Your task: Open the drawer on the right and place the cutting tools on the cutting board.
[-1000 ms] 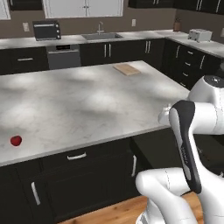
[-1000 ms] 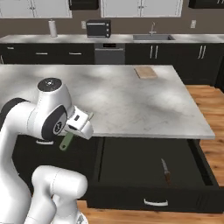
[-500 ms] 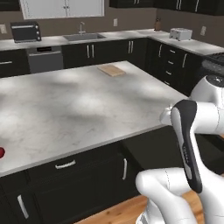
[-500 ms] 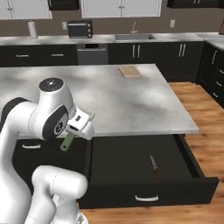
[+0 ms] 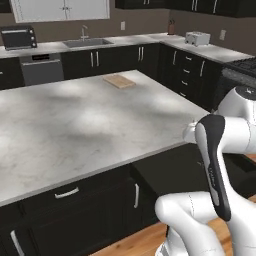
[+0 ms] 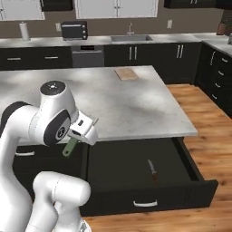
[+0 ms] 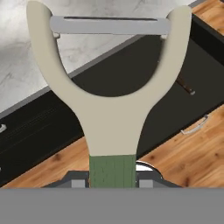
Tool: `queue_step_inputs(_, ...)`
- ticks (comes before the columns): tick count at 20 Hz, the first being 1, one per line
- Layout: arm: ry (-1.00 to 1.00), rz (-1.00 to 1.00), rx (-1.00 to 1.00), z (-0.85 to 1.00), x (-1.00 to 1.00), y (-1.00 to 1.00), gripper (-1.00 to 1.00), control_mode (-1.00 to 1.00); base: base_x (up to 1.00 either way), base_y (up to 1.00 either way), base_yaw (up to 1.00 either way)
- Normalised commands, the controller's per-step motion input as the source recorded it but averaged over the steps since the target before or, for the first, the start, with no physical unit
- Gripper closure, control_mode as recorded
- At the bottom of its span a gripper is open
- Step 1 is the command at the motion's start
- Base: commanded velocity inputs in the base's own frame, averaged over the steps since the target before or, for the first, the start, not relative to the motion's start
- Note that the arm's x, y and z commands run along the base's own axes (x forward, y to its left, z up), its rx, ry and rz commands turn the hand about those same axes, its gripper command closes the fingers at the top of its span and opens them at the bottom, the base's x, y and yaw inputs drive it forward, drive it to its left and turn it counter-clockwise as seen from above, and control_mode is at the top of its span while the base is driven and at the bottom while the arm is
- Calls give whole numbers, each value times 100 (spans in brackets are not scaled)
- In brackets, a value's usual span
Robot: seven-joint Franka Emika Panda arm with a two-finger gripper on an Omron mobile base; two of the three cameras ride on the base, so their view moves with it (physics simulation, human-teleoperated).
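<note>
Your jaws clamp the green-handled peeler (image 7: 113, 109); cutting board (image 6: 126, 73) lies far ahead across the tabletop (image 6: 118, 102), knife (image 6: 152, 169) waits in drawer (image 6: 136, 170)

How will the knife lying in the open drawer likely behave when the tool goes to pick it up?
The knife looks slim and probably light. It lies flat on the drawer floor, so it may slide rather than lift. Its thin profile likely leaves little to pinch.
</note>
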Motion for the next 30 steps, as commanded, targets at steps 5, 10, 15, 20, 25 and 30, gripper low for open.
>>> queue_step_inputs(5,0,0,0,0,0,0,100,100,8,-100,-18)
queue_step_inputs(10,0,0,0,0,0,0,100,100,3,-93,-83)
queue_step_inputs(15,0,0,0,0,0,0,100,100,3,-87,-88)
queue_step_inputs(20,0,0,0,0,0,0,100,100,44,-82,-71)
queue_step_inputs(25,0,0,0,0,0,0,100,100,96,-62,-30)
queue_step_inputs(30,0,0,0,0,0,0,100,100,100,-51,3)
